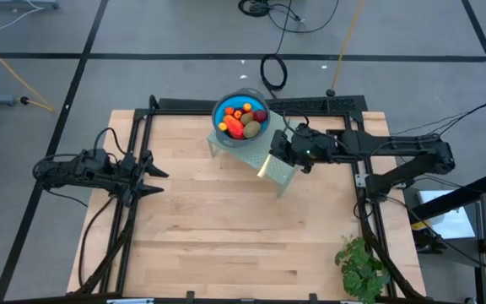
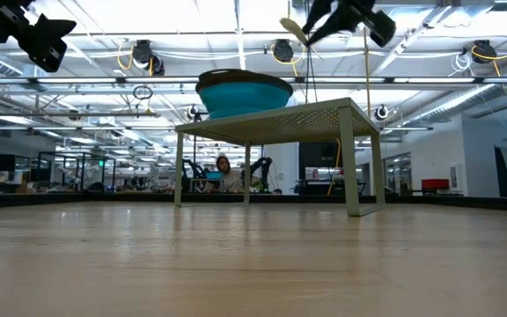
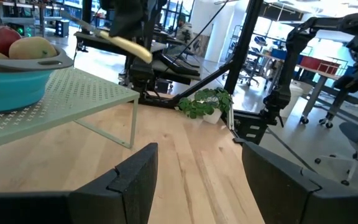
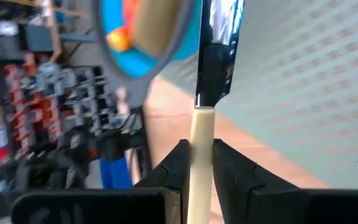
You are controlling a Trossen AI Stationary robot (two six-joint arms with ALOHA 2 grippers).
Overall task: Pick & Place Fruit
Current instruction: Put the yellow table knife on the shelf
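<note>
A blue bowl holds the fruit: red, orange and brownish-green pieces heaped together. The bowl stands on a pale green perforated stand at the far middle of the wooden table. The right gripper hovers over the stand, fingers clenched on a pale-handled knife. The left gripper waits above the table's left side, fingers spread and empty. A leafy bunch lies at the near right corner. Beyond is a workshop hall with ceiling lights.

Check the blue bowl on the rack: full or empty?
Full. In the high view the blue bowl on the pale green rack holds a heap of fruit: red, orange and brownish-green pieces.
</note>
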